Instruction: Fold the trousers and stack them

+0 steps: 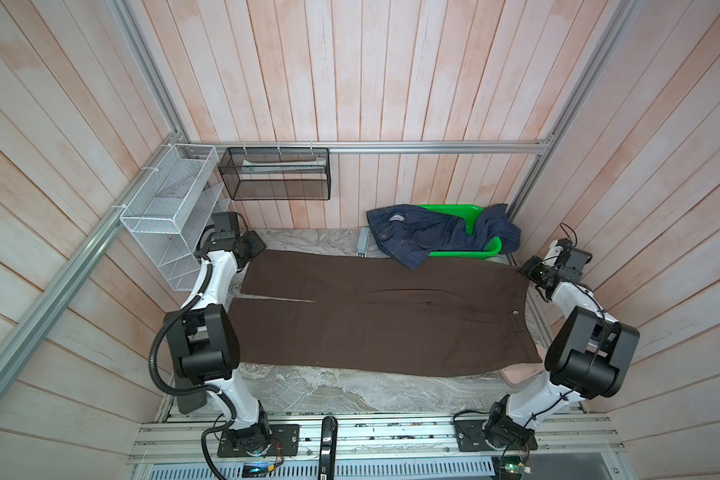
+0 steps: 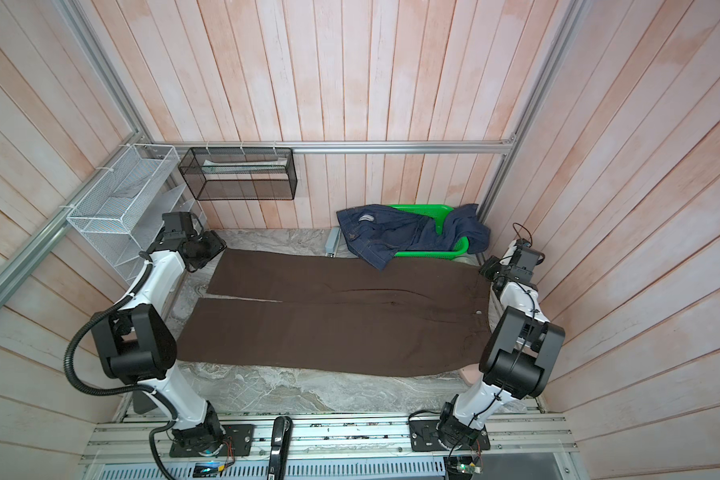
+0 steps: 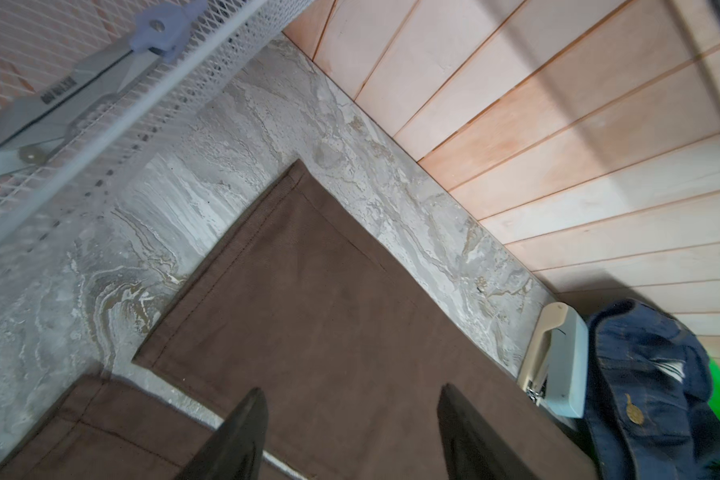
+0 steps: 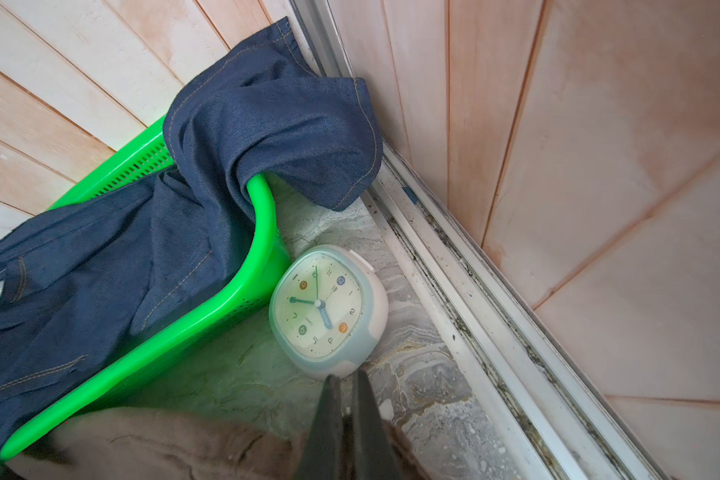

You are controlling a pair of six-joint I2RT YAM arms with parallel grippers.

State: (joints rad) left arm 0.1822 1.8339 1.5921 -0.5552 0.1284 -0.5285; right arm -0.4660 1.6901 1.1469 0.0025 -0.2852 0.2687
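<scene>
L gripper (image 3: pixel 352 390) is hovering, jaws apart & empty, over far leg's cuff, R gripper (image 4: pixel 346 380) is sitting closed, holding cloth, at waist corner, trousers (image 1: pixel 383 328) are lying flat, unfolded, across table (image 1: pixel 329 390): no fold/stack yet.

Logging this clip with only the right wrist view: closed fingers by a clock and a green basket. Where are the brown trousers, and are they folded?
Observer: In both top views the trousers lie flat and unfolded, spread full length across the table, waist at the right.
Operator: And the left arm?
Observer: The left gripper hangs over the far leg near its hem, fingers apart, no cloth pinched.
Operator: Anything near that leg?
Observer: A stapler sits by the back wall, beside the jeans draped over the basket.
</scene>
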